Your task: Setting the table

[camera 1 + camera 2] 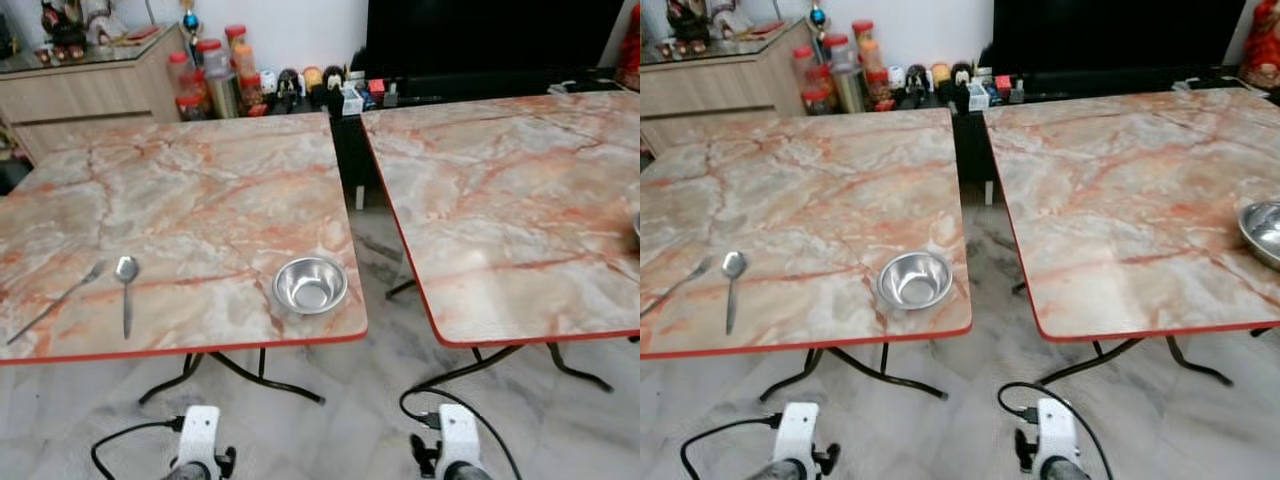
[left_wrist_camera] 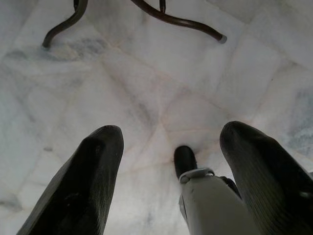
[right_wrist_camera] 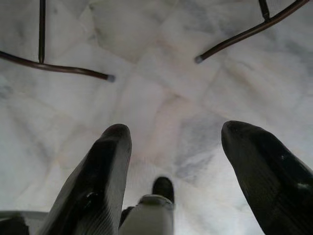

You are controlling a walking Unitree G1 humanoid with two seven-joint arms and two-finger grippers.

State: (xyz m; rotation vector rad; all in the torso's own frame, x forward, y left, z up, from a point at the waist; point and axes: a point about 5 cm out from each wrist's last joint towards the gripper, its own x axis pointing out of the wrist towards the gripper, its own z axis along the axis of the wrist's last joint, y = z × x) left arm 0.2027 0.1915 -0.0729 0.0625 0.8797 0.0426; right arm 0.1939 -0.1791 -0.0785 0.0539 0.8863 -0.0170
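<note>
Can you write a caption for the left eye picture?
Fork, spoon and small steel bowl wait on the left marble table.

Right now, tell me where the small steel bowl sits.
In the left eye view, the small steel bowl sits on the left table, near its front right corner, with the spoon and fork off to its left.

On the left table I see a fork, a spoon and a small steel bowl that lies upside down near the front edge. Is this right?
Not quite. The small steel bowl stands right way up, its hollow open to the camera, as the left eye view shows. The rest holds: the fork and spoon lie on the left table, and the bowl is near its front edge.
</note>
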